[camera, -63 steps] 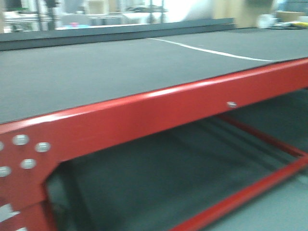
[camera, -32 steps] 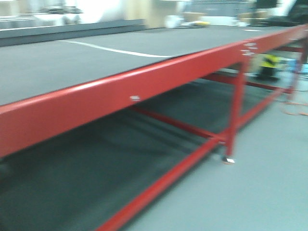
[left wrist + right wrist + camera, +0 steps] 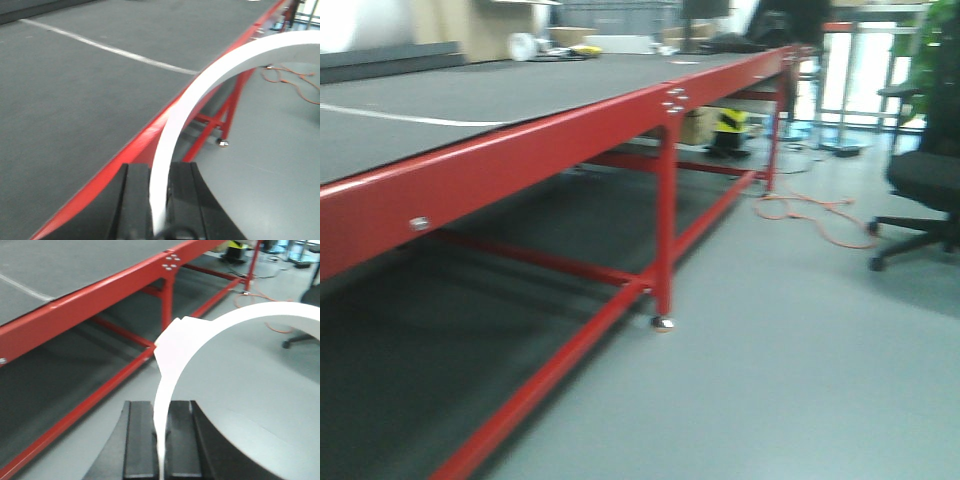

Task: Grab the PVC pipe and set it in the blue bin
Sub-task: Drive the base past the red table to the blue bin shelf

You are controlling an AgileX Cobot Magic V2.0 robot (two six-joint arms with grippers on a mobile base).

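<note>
In the left wrist view a white curved PVC pipe (image 3: 210, 75) arcs up and to the right from between my black fingers; the left gripper (image 3: 160, 172) is shut on its lower end. The right wrist view shows a second white arc-shaped PVC pipe (image 3: 260, 315), with a squared-off end (image 3: 175, 342) at the left. The right gripper (image 3: 162, 410) is shut on it. Both held pieces hang over the floor beside the red table. The blue bin is out of view. Neither gripper shows in the front view.
A long table with a red steel frame (image 3: 520, 170) and dark grey top (image 3: 470, 95) runs along the left. Its leg (image 3: 663, 260) stands on the grey floor. An orange cable (image 3: 810, 215) lies ahead, and a black office chair (image 3: 925, 190) is at the right.
The front view has swung to the right along the table. The table leg, the orange cable and the office chair have come into sight.
</note>
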